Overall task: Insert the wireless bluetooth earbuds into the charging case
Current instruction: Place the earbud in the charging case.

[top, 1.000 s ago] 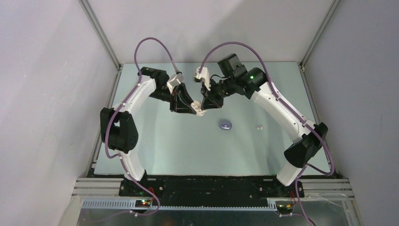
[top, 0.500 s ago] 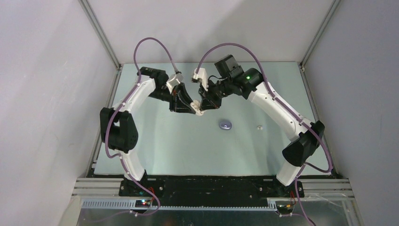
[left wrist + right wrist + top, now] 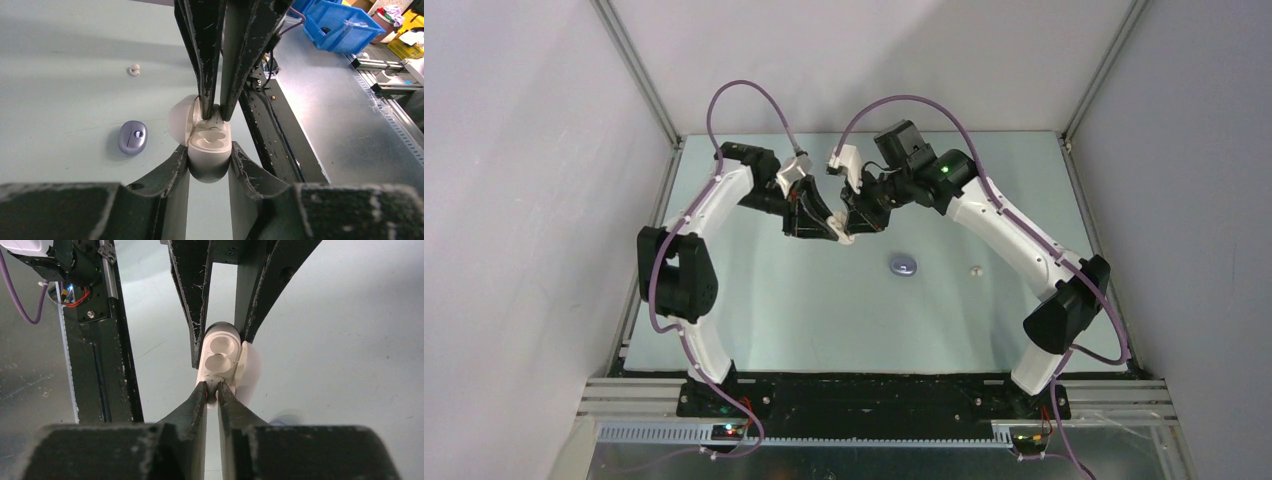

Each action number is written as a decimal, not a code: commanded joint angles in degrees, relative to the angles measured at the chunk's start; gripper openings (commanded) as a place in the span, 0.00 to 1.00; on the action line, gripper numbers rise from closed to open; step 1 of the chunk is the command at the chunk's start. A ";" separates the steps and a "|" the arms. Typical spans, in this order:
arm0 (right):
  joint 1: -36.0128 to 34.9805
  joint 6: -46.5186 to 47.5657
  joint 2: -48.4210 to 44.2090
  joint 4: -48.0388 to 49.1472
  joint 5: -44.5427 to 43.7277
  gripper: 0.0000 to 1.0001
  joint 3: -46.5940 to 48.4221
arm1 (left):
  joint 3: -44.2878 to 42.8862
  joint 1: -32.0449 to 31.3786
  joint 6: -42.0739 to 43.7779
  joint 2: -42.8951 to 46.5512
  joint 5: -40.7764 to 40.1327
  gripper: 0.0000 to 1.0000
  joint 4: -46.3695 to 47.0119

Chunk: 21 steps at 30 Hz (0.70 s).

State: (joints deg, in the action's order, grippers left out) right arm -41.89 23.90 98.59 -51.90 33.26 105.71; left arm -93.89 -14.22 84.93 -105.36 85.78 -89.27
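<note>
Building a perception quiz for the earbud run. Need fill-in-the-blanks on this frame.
1. The left end effector grips the white charging case, whose lid stands ____.
2. The purple case lies on the table with its lid ____.
3. In the top view, a loose white earbud lies to the ____ of the purple case.
4. The right end effector has its tips close together at the rim of the ____ case.
Missing: open; shut; right; white.

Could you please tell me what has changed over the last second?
The right arm shifted slightly left; the right tool stayed at the open white case. The left tool still holds that case; the purple case and white earbud lie unmoved.
</note>
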 commanded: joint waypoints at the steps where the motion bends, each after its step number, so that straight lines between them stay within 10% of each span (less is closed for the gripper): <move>1: -0.25 -0.63 0.07 1.01 -1.45 0.20 0.72 | -1.94 0.51 0.14 0.16 4.76 0.00 -2.81; 21: -0.67 2.65 -2.88 4.79 -6.55 0.27 -1.44 | -0.74 1.02 0.48 0.13 4.92 0.00 -2.72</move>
State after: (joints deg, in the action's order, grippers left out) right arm -41.80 24.58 97.86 -50.30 31.64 103.94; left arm -93.89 -13.45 84.97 -105.82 86.24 -89.10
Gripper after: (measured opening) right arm 0.251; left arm 0.329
